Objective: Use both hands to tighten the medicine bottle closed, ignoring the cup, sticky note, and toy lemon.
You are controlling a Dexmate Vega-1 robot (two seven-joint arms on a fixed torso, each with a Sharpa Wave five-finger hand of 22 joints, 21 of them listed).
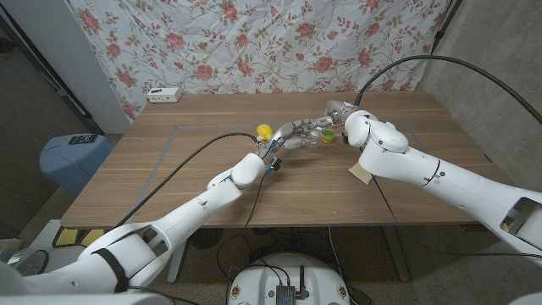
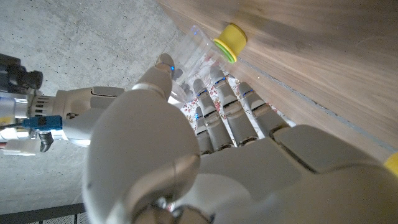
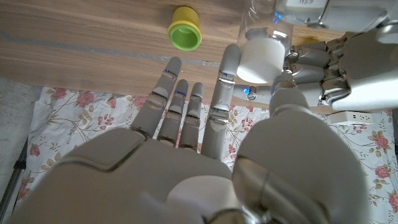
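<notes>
From the head view we see our left hand (image 1: pixel 286 138) and right hand (image 1: pixel 332 114) meeting over the table's middle, the medicine bottle (image 1: pixel 310 135) between them, beside the yellow cup (image 1: pixel 327 135). In the left wrist view our fingers (image 2: pixel 219 109) wrap the clear bottle body. In the right wrist view our thumb and first finger (image 3: pixel 227 74) pinch the white cap (image 3: pixel 259 57), remaining fingers spread; the bottle's axis points straight away from this palm.

Left hand (image 1: pixel 292 135) and right hand (image 1: pixel 332 113) raised mid-table, fingers (image 3: pixel 227 78) curled, meeting.
</notes>
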